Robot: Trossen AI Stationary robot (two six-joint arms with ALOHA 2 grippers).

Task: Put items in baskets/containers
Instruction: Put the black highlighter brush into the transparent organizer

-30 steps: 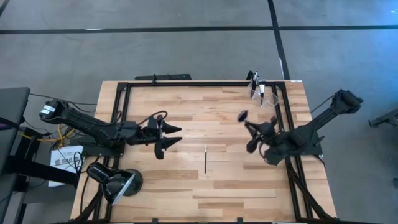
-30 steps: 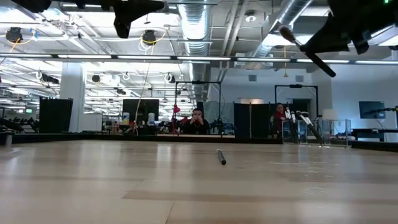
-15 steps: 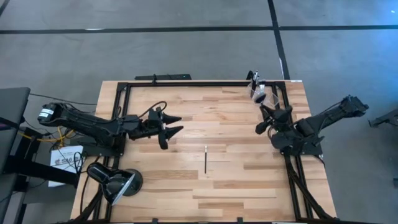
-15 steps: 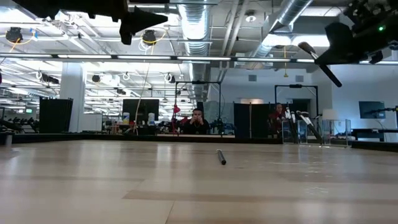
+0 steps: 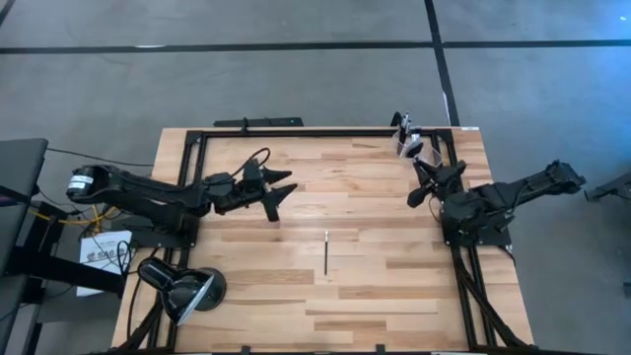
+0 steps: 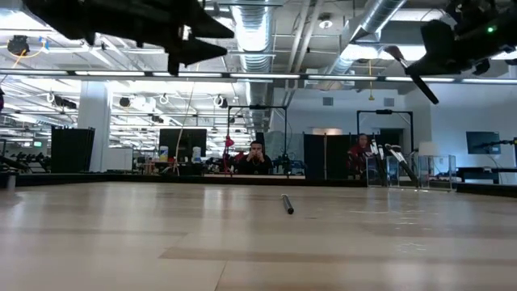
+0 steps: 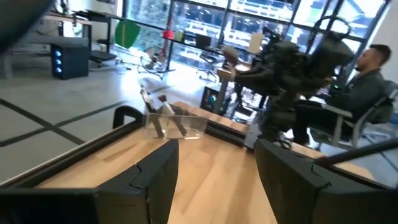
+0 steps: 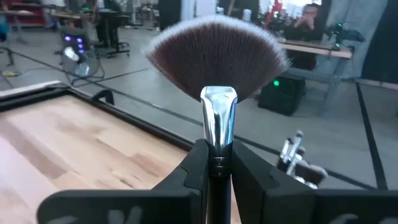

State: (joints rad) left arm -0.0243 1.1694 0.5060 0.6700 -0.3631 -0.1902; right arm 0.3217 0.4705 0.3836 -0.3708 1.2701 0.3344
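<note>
Fan-shaped makeup brush (image 8: 217,59), dark bristles, silver ferrule, clamped upright in right gripper (image 8: 217,163), raised beside clear plastic holder (image 5: 410,144) at table's far right corner. Slim dark brush (image 5: 326,251) lying mid-table on light wood. Left gripper (image 5: 279,191) spread, holding nothing.

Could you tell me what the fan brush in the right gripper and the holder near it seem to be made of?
Fan brush: soft dark bristles, pale-tipped, in a shiny chrome-look ferrule, likely metal. Holder: clear plastic or glass; brushes show through its walls.
</note>
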